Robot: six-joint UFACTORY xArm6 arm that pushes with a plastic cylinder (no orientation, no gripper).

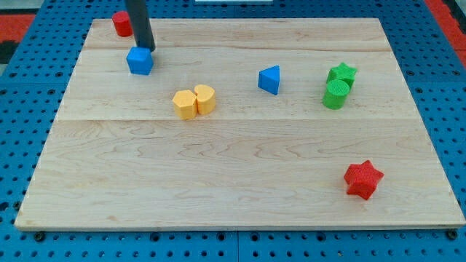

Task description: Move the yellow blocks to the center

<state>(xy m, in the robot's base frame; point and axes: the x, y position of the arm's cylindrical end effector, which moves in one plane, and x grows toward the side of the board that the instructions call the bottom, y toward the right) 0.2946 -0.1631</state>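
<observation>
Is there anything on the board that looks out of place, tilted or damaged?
Nothing looks damaged or tipped. Only the red block stands out: it sits at the board's top-left edge, partly hidden behind my rod. My tip rests just behind the blue cube.

I can read no text, label, brand, number or sign anywhere: not on the wooden board (240,182), not on any of the coloured blocks, not on the blue pegboard (22,145) around it, nor on my rod.
</observation>
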